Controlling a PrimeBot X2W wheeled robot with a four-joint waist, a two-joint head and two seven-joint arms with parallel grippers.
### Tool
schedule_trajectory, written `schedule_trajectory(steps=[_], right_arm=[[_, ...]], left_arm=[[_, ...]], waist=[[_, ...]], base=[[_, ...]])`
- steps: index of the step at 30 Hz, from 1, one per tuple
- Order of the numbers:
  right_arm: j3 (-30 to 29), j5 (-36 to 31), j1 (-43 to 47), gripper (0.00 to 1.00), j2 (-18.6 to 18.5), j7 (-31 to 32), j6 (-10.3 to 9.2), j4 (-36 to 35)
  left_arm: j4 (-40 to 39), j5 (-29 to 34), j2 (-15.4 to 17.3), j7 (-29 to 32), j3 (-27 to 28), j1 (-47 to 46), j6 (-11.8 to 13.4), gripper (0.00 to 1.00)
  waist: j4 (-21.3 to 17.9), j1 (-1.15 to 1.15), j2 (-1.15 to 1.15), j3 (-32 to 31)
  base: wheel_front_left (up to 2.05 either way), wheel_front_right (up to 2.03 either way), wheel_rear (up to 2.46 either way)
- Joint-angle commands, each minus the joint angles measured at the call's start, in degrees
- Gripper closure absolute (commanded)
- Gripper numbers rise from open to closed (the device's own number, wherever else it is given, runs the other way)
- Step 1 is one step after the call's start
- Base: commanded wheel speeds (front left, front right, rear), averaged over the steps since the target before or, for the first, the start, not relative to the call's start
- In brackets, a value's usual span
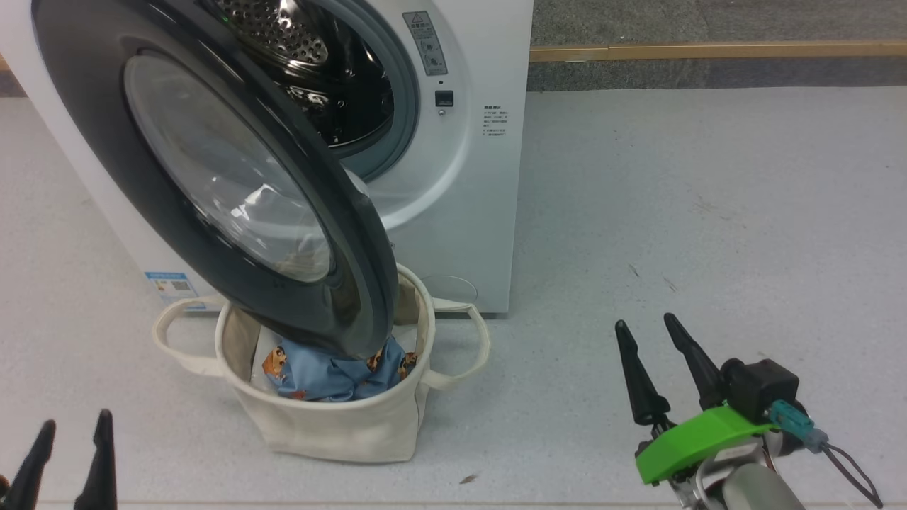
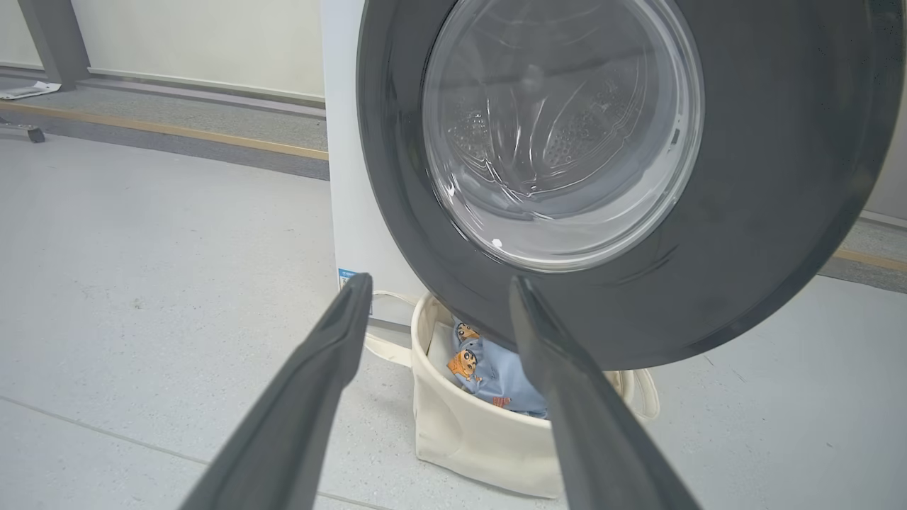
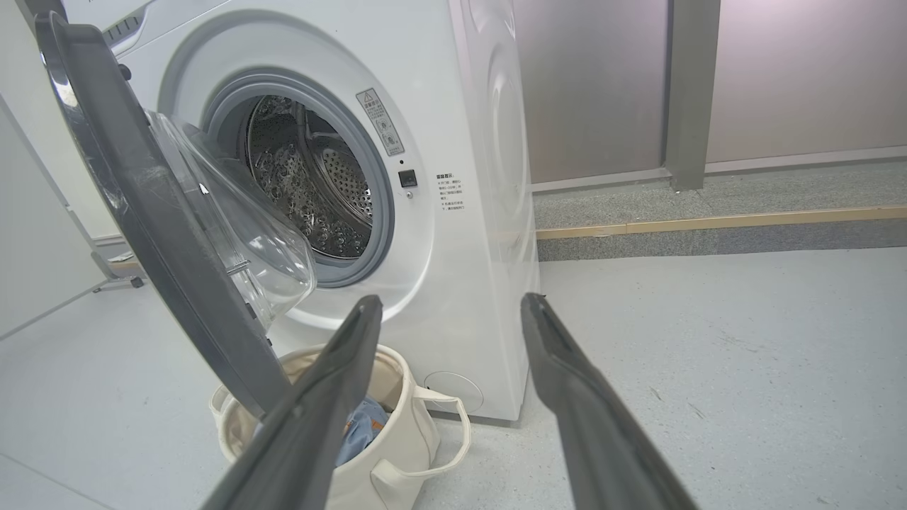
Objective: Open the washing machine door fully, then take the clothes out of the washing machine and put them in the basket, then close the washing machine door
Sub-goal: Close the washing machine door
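Jaws spread, empty, blue cartoon-print clothes [image 1: 320, 377] crumpled in cream basket [image 1: 340, 429]

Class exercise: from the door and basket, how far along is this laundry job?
Done: the washing machine door stands open, and the clothes lie in the basket. In hand: nothing; left gripper and right gripper are open, empty. Left: shutting the door.

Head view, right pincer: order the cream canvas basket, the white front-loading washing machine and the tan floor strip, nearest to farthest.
1. Round cream canvas basket, on the floor left of the right pincer.
2. White front-loading washing machine, just behind the basket.
3. Tan floor strip, farthest, along the back to the right.
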Motion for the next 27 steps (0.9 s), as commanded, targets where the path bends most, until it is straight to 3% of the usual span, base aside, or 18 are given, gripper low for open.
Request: schedule_trajectory(steps=[1,9,27], right_arm=[[1.1,-0.3,-1.5,0.00,0.6,-0.7,0.05,-1.8],[0.1,-0.6,-0.9,0.00,0.4,-0.7,0.05,-2.1],[1.3,-0.2,-0.8,0.00,0.0,-0.7,0.05,-1.3]], left_arm=[[-1.8,1.4,1.4,-0.7,3.5,-2.0,-0.6,0.00],[-2.8,6.9,-1.6,-0.7,5.5,-1.2,-2.8,0.00],[-2.2,10.3,-3.0,-0.7,6.6,-5.2,-5.5,0.00]], waist=[[0.0,0.00,0.00,0.0],[0.4,0.00,0.00,0.3],[1.0,0.00,0.00,0.7]], base=[[0.00,0.00,0.00],[0.00,0.00,0.00],[0.00,0.00,0.00]])
